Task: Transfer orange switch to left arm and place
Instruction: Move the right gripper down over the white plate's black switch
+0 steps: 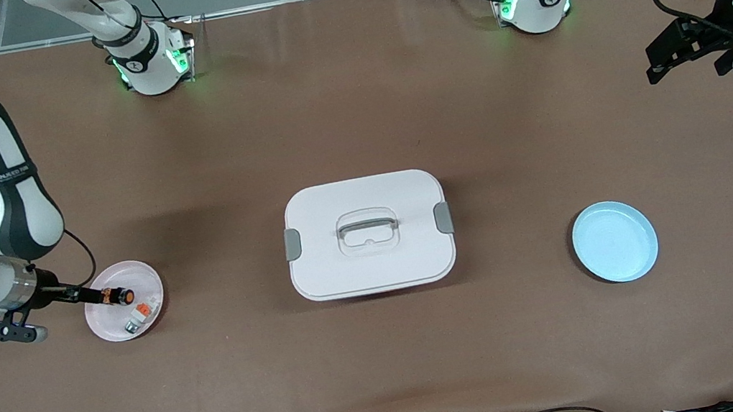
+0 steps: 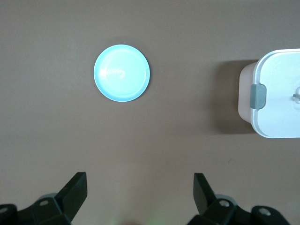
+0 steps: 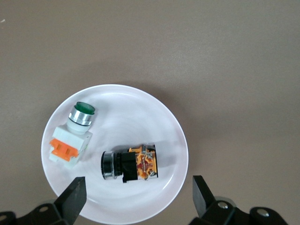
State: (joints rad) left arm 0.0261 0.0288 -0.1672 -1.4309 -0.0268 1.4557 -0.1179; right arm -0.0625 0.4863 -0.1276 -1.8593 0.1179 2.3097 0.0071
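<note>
The right tool (image 1: 91,296) is low over the pink plate (image 1: 110,328) at the right arm's end of the counter (image 1: 392,376). In the right wrist view its two fingers (image 3: 74,194) stand spread wide apart, and they pinch nothing. The orange switch (image 3: 132,163) lies on its side on the plate (image 3: 154,117), ahead of the gap between those fingers and clear of both. From the front camera the orange switch (image 1: 117,296) shows just off the tool's tip; whether they touch there I cannot tell. A white-and-orange switch with a green face (image 3: 74,136) lies beside it on the same plate, apart from it.

The left tool (image 1: 687,69) hangs over bare counter at the left arm's end, its fingers (image 2: 75,187) spread wide and holding nothing; that arm waits. A blue plate (image 1: 615,241) lies nearer to the front camera than that tool. The box (image 1: 375,266) sits mid-counter between the two plates, lid on, well apart from both tools.
</note>
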